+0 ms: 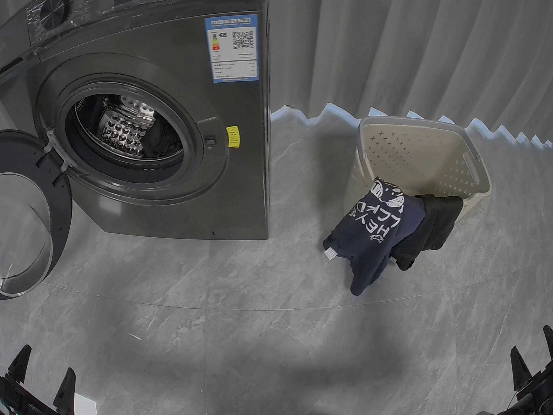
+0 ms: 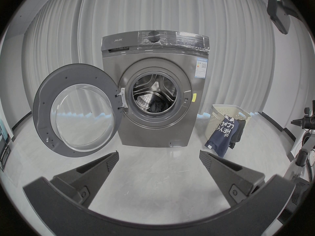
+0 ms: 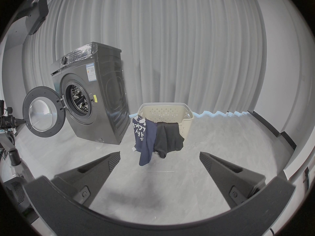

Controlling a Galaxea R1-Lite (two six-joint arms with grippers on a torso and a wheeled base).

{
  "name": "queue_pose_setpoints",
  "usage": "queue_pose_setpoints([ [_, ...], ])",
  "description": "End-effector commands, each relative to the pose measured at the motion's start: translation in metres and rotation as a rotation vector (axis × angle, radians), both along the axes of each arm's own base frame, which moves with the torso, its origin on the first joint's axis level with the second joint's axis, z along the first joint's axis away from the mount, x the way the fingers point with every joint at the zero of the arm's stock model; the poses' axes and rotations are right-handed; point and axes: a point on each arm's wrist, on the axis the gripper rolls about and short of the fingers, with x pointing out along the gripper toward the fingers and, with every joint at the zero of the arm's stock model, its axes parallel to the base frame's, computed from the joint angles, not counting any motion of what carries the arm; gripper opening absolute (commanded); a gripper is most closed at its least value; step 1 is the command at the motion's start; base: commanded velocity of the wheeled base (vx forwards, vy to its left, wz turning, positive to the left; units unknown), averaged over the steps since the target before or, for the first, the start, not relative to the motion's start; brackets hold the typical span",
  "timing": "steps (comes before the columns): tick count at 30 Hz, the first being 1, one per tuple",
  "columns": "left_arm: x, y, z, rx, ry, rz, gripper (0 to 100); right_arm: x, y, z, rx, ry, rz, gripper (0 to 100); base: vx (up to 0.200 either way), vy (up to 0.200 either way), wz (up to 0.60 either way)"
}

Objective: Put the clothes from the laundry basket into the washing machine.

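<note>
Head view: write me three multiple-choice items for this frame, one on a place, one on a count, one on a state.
1. Where does the laundry basket stand?
A. on the floor, to the robot's right of the washing machine
B. on top of the machine
C. inside the machine

2. How many garments hang over the basket's rim?
A. none
B. two
C. five

3. The machine's door is:
A. shut
B. swung open
C. lying in the basket

Answers:
1 A, the basket sits on the floor beside the machine.
2 B, a navy printed shirt and a black garment drape over the rim.
3 B, the door hangs from its hinge and the drum shows.
</note>
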Motion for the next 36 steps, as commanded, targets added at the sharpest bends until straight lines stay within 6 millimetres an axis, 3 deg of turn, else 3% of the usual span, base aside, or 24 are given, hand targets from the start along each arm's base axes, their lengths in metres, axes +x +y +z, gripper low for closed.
queue_pose_setpoints([
  [1, 0.0006, 0.0, -0.0047, 0.002, 0.008, 0.0, 100, 0.0004, 0.0, -0.0047, -0.001, 0.006, 0.001, 100, 0.0, -0.2, 0.0],
  [14, 0.0003, -0.0001, -0.0046, 0.019, 0.003, 0.005, 100, 0.0004, 0.0, -0.0047, -0.001, 0.006, 0.002, 100, 0.0, -0.2, 0.0],
  [19, 0.0004, 0.0, -0.0045, 0.014, 0.005, 0.003, 100, 0.0003, 0.0, -0.0047, -0.001, 0.004, 0.002, 100, 0.0, 0.0, 0.0],
  [29, 0.0004, 0.0, -0.0045, 0.015, 0.005, 0.003, 100, 0.0003, 0.0, -0.0047, -0.001, 0.004, 0.004, 100, 0.2, 0.0, -0.12],
  [36, 0.0004, 0.0, -0.0047, 0.015, 0.006, 0.003, 100, 0.0004, 0.0, -0.0047, -0.001, 0.006, 0.004, 100, 0.029, -0.029, -0.09],
])
